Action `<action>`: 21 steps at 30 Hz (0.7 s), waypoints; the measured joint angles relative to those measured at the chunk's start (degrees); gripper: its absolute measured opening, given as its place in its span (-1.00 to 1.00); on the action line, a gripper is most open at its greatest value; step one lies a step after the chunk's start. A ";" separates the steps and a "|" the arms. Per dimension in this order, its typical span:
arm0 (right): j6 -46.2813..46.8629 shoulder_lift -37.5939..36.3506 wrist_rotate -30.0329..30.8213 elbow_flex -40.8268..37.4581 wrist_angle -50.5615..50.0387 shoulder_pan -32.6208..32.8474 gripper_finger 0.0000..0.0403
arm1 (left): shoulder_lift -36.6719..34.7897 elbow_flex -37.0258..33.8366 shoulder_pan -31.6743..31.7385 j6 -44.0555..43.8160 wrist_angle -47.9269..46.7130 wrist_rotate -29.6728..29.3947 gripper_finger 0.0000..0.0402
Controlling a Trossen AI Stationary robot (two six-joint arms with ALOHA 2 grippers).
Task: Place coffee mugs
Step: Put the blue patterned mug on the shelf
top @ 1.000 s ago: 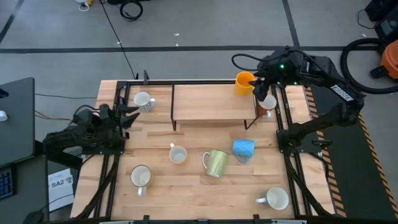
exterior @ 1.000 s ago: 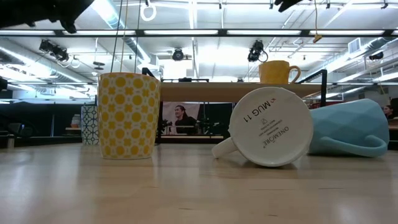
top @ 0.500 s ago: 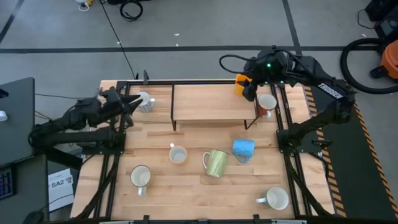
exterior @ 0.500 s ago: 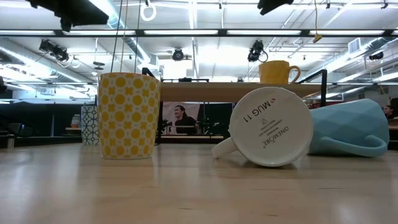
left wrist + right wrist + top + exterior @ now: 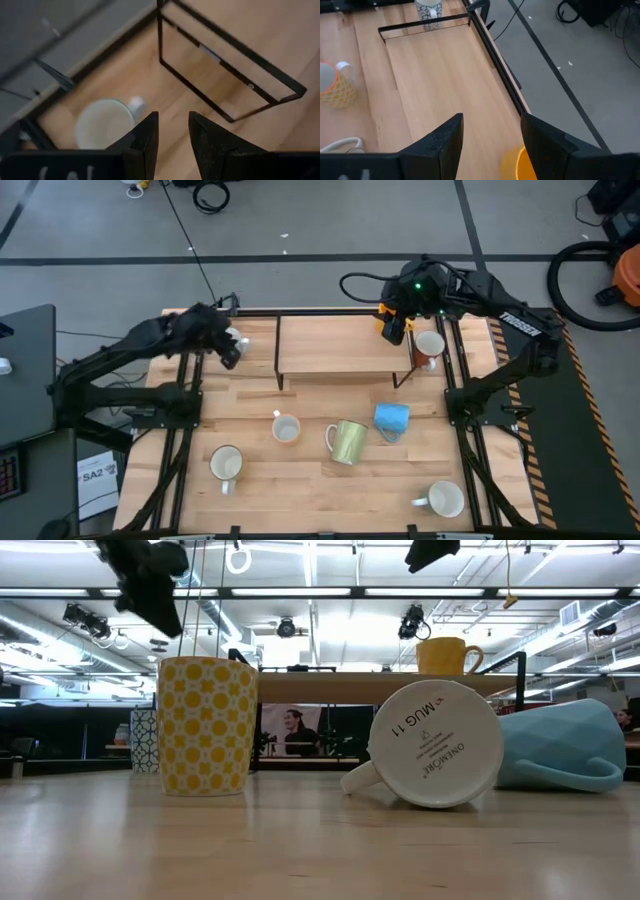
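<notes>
orange mug (image 5: 446, 655): up on the wooden shelf (image 5: 340, 345) at its right end, upright; from overhead the arm mostly covers it

right gripper (image 5: 490, 135): hovering right over that orange mug, fingers partly open, nothing in them

patterned mug (image 5: 106, 122): back left corner of the table (image 5: 300, 480), beside the shelf's black frame

left gripper (image 5: 172, 132): above the patterned mug, fingers partly apart, empty as far as I can tell (view's tight)

yellow-dotted mug (image 5: 208, 726): upright mid-table

green mug (image 5: 435, 743): on its side next to it, base facing the low camera

blue mug (image 5: 565, 745): lying down, just beside the green one

other mugs: a white one (image 5: 226, 465) front left, another (image 5: 443, 500) front right
</notes>
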 joint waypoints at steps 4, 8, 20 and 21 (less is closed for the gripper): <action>-1.00 0.07 0.02 0.00 -0.02 0.00 0.01 | 6.19 0.28 6.85 4.06 -0.48 6.43 -0.43; -1.05 0.07 -0.70 0.00 -0.02 0.00 0.01 | 12.17 0.28 11.81 4.28 -1.19 8.30 -0.43; -1.05 0.07 -1.33 0.00 -0.09 0.00 0.01 | 21.43 0.26 16.98 4.43 -1.10 8.32 -0.43; -1.05 0.07 -1.33 0.00 -0.09 -0.02 0.01 | 21.65 0.26 16.97 4.43 -1.08 8.32 -0.43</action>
